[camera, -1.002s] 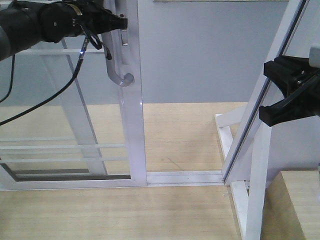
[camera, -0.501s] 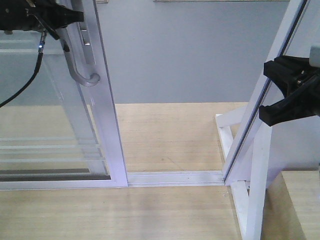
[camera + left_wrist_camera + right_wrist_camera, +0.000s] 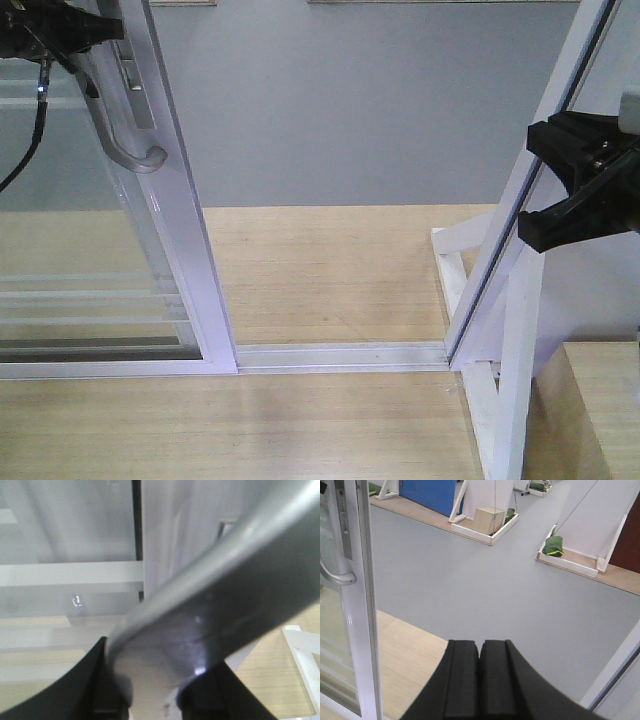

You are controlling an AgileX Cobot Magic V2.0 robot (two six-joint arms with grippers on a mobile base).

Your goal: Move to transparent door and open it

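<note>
Glass in a glossy white frame, the transparent door [image 3: 175,230] stands at the left of the front view, its lower end meeting a white floor track [image 3: 340,355] that runs right to a slanted white post frame [image 3: 530,190]. Its grey curved handle [image 3: 125,120] sits near the top, beside a small lock plate [image 3: 133,85], and thin white horizontal bars [image 3: 90,300] cross the lower glass. The left gripper [image 3: 95,30] reaches in from the top left corner and is clamped on the handle; the left wrist view shows the grey bar [image 3: 215,595] pinched between two black fingers [image 3: 100,680]. The right gripper [image 3: 575,185] hangs at the right edge near the slanted post, holding nothing, its fingers [image 3: 462,680] pressed together in the right wrist view. Pale wood flooring [image 3: 330,270] lies on both sides of the track, giving way to grey floor [image 3: 360,110] beyond. Further out, the right wrist view shows a white-edged tray [image 3: 487,530] holding a wooden box [image 3: 487,519], and another platform with a green bundle [image 3: 553,546]
</note>
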